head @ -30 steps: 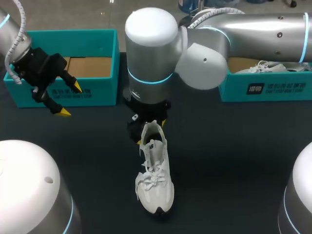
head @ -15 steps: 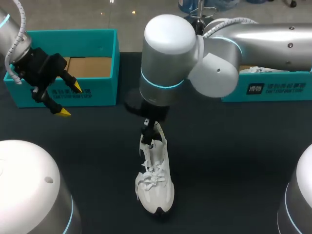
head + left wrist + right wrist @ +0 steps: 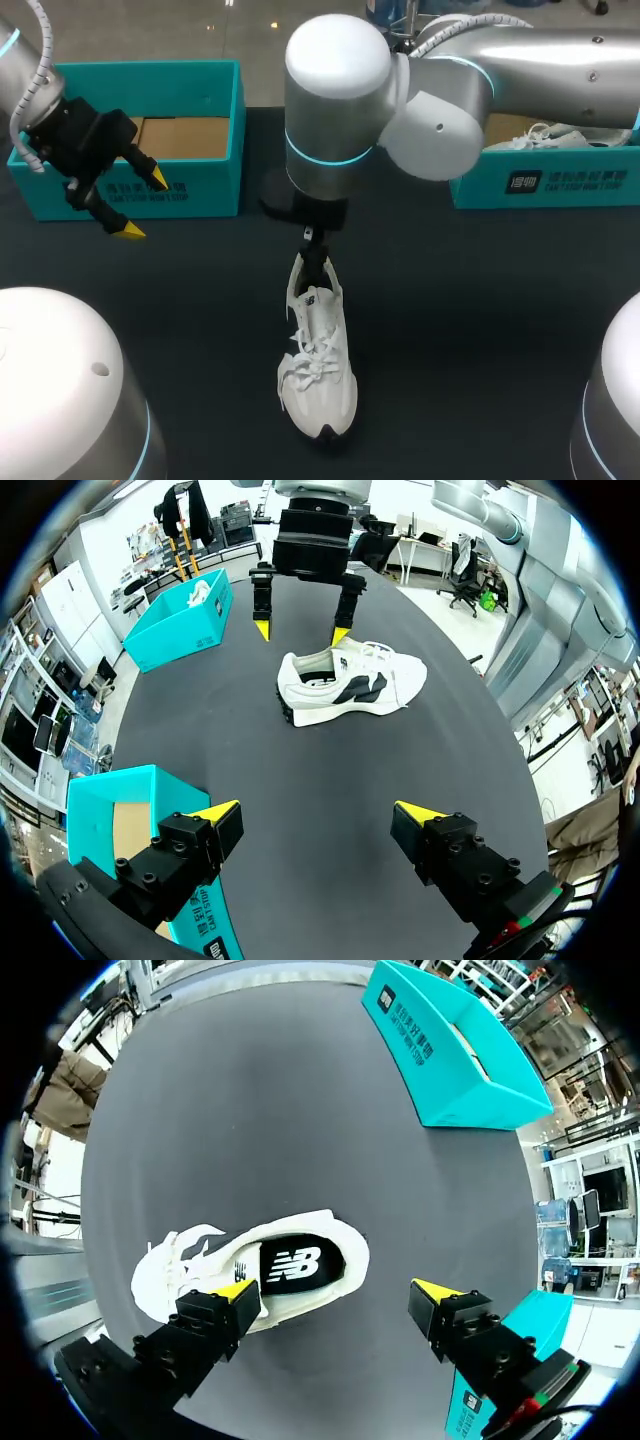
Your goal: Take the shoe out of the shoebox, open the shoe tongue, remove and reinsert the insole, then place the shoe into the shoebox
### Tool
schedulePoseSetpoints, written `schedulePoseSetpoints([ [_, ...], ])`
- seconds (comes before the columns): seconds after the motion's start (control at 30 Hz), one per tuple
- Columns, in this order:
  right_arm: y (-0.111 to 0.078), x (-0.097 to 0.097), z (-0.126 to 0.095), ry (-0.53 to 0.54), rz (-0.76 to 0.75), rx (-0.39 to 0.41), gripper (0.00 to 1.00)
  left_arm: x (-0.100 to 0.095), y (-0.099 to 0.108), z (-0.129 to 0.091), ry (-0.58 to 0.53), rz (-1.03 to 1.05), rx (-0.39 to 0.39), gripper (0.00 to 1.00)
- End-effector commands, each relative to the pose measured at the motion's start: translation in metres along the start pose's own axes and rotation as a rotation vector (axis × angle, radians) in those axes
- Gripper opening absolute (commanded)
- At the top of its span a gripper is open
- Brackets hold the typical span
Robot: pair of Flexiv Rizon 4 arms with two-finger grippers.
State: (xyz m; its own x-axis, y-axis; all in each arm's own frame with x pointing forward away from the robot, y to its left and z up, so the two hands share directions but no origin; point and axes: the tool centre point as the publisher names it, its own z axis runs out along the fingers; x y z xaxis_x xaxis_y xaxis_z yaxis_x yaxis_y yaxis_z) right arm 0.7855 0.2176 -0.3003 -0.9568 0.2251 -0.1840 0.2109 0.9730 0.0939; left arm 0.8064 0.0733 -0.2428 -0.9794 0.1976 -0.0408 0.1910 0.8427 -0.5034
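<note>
A white sneaker (image 3: 318,360) stands upright in the middle of the dark table, heel toward the far side. Its dark insole (image 3: 293,1263) shows inside the opening. My right gripper (image 3: 335,1290) hangs open just above the heel, holding nothing. In the head view it is mostly hidden under its own wrist. The left wrist view shows the right gripper (image 3: 300,633) with its yellow tips spread behind the sneaker (image 3: 350,680). My left gripper (image 3: 140,205) is open and empty in front of the left teal shoebox (image 3: 140,135).
A second teal box (image 3: 545,175) at the far right holds another white shoe. The left shoebox (image 3: 450,1055) lies ahead of the right gripper. Bare dark tabletop (image 3: 480,320) surrounds the sneaker on both sides.
My right gripper has lifted off the sneaker's heel and its wrist has shifted slightly to the right. The left arm and the sneaker have not moved.
</note>
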Motion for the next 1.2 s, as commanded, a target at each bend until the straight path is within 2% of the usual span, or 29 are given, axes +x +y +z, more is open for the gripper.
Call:
schedulePoseSetpoints([
  [0.03,0.011,0.000,0.015,0.015,-0.015,0.014,1.00,0.000,0.000,0.000,0.002,0.000,-0.003,1.00],
  [0.53,0.016,-0.009,0.049,0.080,-0.063,-0.007,1.00,0.000,0.000,0.000,0.002,0.000,-0.003,1.00],
  [0.87,0.011,-0.017,0.055,0.105,-0.096,0.001,1.00,0.000,0.000,0.000,0.002,0.000,-0.003,1.00],
  [0.9,0.010,-0.017,0.056,0.106,-0.100,0.009,0.98,0.000,0.000,0.000,0.002,0.000,-0.003,1.00],
  [0.93,0.009,-0.018,0.057,0.107,-0.101,0.014,0.47,0.000,0.000,0.000,0.002,0.000,-0.003,1.00],
  [1.0,0.006,-0.018,0.058,0.109,-0.097,0.015,0.00,0.000,0.000,0.000,0.002,0.000,-0.003,1.00],
  [1.2,0.006,-0.012,0.062,0.121,-0.087,0.013,0.00,0.000,0.000,0.000,0.002,0.000,-0.003,1.00],
])
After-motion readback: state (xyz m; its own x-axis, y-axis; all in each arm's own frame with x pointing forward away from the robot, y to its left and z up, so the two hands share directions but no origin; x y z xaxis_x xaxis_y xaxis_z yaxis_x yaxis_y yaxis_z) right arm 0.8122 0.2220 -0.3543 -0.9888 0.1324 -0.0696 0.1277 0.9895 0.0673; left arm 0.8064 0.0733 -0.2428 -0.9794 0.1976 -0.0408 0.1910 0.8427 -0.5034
